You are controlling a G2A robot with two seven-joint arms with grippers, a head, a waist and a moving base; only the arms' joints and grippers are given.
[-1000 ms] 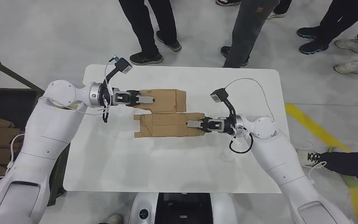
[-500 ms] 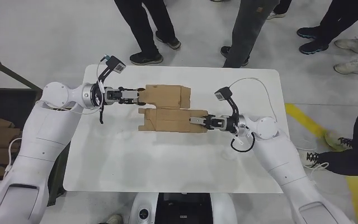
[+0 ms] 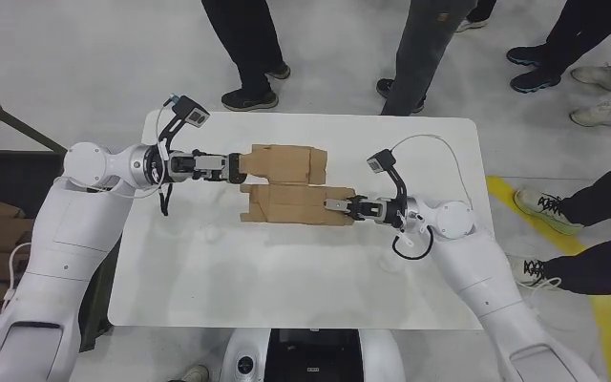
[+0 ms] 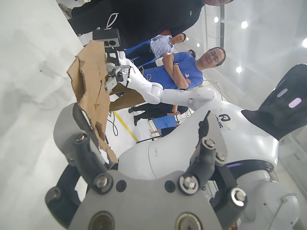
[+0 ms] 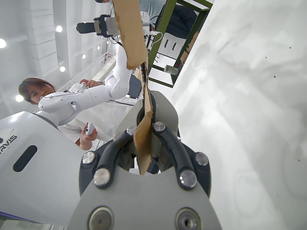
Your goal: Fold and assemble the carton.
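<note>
A flattened brown carton (image 3: 286,181) hangs over the far middle of the white table (image 3: 286,277), held up between both arms. My right gripper (image 3: 334,204) is shut on the carton's right edge; in the right wrist view the cardboard (image 5: 127,25) runs pinched between its fingers (image 5: 146,111). My left gripper (image 3: 239,165) is at the carton's left end. In the left wrist view its fingers (image 4: 72,120) stand wide apart, and the carton's torn edge (image 4: 88,82) leans against one of them, the gripper (image 4: 139,120) being open.
Several people stand along the table's far edge (image 3: 258,95). A green frame (image 5: 168,37) and stacked cardboard (image 3: 8,229) lie off the table's left side. The near half of the table is bare.
The carton has shifted slightly right and toward the far edge, with my right gripper following, while my left gripper opened and drew back to the left. The left arm's elbow drew back to the left.
</note>
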